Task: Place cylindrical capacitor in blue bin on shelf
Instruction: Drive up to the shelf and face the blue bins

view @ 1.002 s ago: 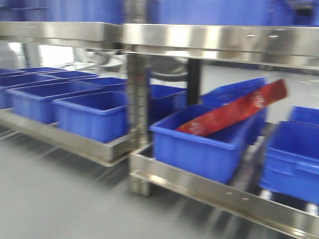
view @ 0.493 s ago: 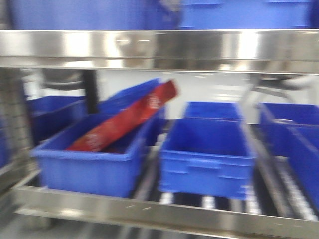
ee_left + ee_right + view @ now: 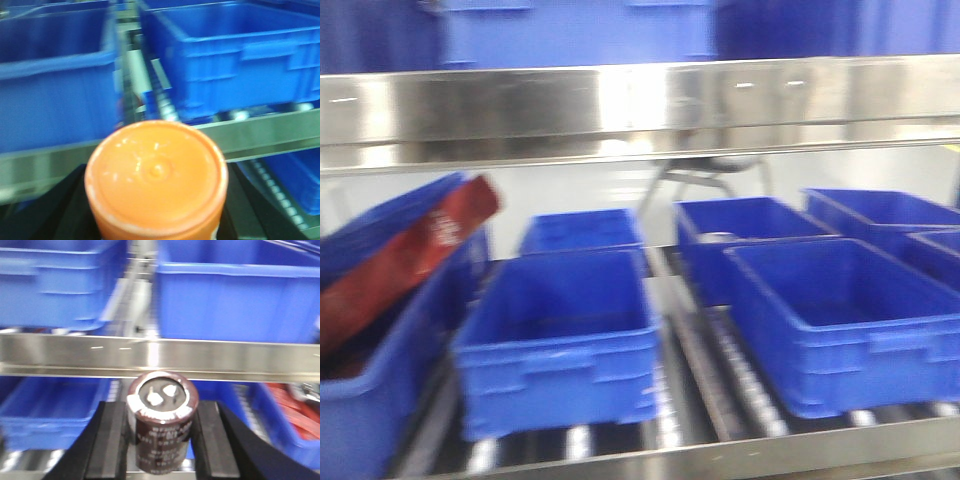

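Near: right gripper (image 3: 161, 442) pinching cylindrical capacitor (image 3: 161, 425), long axis along fingers, terminal end toward camera. left gripper (image 3: 156, 220) clamped round orange-capped can (image 3: 156, 175). Beyond: shelf rail (image 3: 160, 357), then blue bin (image 3: 235, 295), ahead and higher. Judgement: right arm lifts capacitor over rail.

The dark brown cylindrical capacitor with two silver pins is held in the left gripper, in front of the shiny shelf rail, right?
No. The dark brown cylindrical capacitor is held in the right gripper, as the right wrist view shows, in front of the shiny steel shelf rail.
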Controlling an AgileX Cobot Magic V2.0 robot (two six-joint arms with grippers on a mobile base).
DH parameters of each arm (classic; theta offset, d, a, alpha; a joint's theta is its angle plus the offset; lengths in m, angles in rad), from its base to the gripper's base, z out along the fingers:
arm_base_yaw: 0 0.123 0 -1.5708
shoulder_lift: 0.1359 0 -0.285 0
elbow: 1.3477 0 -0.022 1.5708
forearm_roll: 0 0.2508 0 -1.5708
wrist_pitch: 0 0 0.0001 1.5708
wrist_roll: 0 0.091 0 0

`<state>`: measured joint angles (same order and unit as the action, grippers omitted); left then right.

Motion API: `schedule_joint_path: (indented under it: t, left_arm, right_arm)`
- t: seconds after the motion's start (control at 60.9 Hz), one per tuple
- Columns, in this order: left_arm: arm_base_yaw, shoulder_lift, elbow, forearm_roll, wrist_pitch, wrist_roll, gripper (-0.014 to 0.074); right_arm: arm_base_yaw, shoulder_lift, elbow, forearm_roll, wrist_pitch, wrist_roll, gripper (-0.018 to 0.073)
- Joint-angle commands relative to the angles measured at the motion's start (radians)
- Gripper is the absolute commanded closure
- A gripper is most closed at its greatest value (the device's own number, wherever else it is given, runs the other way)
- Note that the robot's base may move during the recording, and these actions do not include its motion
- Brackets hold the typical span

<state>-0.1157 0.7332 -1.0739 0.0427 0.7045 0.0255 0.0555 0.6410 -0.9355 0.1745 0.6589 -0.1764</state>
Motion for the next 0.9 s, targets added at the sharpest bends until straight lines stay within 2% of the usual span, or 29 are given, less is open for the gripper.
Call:
schedule_joint_path:
  t: [0.0, 0.887]
  left_arm:
    - [-0.007, -0.003, -0.003, -0.001, -0.018, 0.0, 0.0708]
    - [-0.007, -0.001, -0.003, -0.001, -0.018, 0.0, 0.0708]
  right_arm:
    - [0.003, -0.006, 0.001, 0.002, -0.039, -0.008, 0.0721]
    - [0.003, -0.006, 0.001, 0.002, -0.039, -0.008, 0.0721]
